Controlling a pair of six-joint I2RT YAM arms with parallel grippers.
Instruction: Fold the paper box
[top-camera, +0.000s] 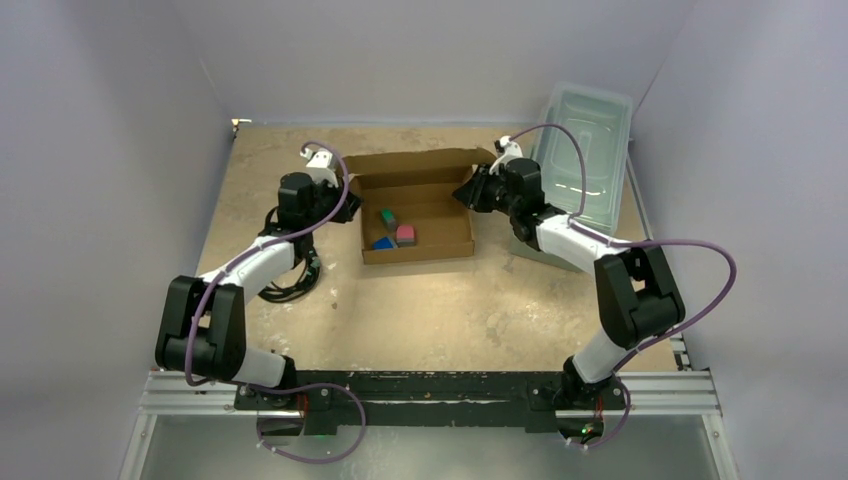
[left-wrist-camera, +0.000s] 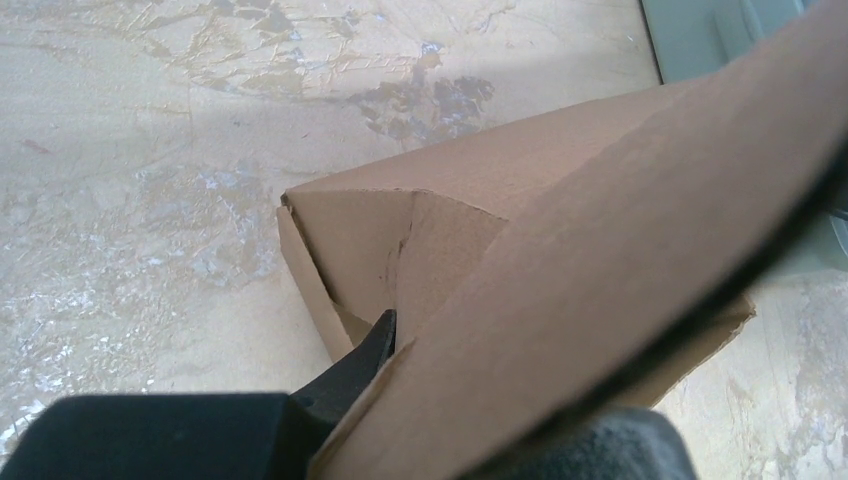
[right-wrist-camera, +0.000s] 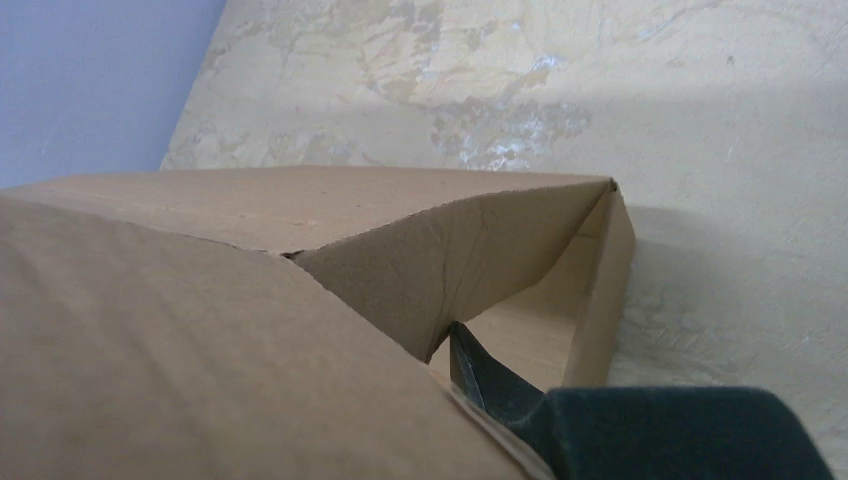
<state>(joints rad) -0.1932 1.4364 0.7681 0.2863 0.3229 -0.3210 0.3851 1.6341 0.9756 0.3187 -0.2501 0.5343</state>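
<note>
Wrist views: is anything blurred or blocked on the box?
Left wrist: the box corner is sharp, the near flap blurs across the lower right. Right wrist: same, flap blurred lower left; soft shadow on the table beside the box.

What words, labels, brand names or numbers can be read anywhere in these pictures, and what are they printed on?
No readable text in any view.
paper box: plain brown cardboard, no print; both close-up views show it bare too.
clear plastic bin: no label visible.
coloured blocks inside the box: too small to tell whether they carry any marking.
</note>
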